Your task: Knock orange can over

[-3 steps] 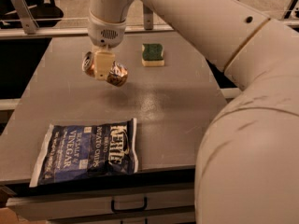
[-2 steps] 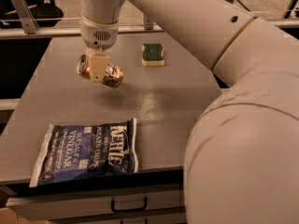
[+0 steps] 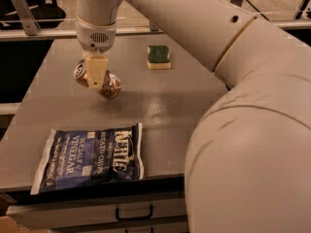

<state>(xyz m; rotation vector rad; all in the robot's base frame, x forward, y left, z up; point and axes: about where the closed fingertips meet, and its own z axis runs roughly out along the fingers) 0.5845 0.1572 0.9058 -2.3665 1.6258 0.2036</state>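
Still the orange can (image 3: 111,85) hangs tilted on its side above the far half of the tabletop (image 3: 165,106), near the left edge, silver top pointing towards that edge. The gripper (image 3: 97,79) hangs straight down across its middle, hiding the waist; it holds the can up off the table, though whether it keeps its clamp or is now opening to let go, I cannot tell. Judging by its look, the can is light, stiff, thin-walled metal, smooth and slippery, apt to roll once free. Any hold belongs across the round waist, not the ends. A green sponge (image 3: 159,57) sits well apart near the far edge. A blue chip bag (image 3: 90,159) lies flat by the near-left corner.
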